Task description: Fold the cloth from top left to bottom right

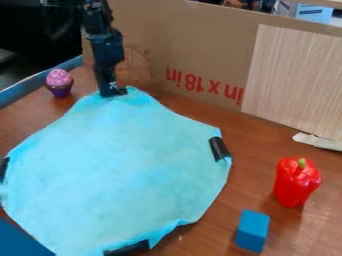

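The blue cloth (123, 167) lies spread on the table (194, 240), its far edge at the gripper (113, 93); whether that is open or closed, I cannot tell. A purple cup (61, 91) holds pink frosting (59, 78).

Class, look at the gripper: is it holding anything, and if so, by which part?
It cannot be told for sure. The gripper is at the far edge of the cloth, but a grip is not clear.

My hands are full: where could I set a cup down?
The brown table is bare between the cloth and the red pepper, and left of the cloth, below the cupcake. It is crowded at the cloth's top, where the gripper is, near the cardboard.
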Robot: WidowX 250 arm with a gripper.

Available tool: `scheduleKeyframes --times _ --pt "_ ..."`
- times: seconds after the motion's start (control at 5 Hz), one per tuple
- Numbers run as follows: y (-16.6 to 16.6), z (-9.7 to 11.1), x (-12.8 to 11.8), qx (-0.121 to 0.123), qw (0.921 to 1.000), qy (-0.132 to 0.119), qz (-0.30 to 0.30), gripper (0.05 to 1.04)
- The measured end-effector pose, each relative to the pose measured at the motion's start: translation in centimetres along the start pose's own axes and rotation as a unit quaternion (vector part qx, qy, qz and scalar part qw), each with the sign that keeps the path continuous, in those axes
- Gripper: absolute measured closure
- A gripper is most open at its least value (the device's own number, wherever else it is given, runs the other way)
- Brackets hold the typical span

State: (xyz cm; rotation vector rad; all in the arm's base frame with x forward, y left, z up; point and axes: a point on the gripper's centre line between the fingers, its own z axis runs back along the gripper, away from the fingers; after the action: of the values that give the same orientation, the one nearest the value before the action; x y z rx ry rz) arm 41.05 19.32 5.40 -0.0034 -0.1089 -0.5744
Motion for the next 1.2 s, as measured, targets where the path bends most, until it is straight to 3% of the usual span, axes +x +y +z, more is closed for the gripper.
scheduleKeyframes --times 0.2,0.6,0.8,1.2 --pt "-1.2 2.8 0.7 0.02 0.9993 -0.025 -0.018 1.024" --pt "-8.8 5.3 2.0 0.017 0.9927 -0.053 -0.107 1.025" --pt "-12.4 4.9 1.8 0.004 0.9877 -0.051 -0.148 1.025" --pt "-20.3 4.3 -0.5 -0.012 0.9687 -0.043 -0.244 1.025"
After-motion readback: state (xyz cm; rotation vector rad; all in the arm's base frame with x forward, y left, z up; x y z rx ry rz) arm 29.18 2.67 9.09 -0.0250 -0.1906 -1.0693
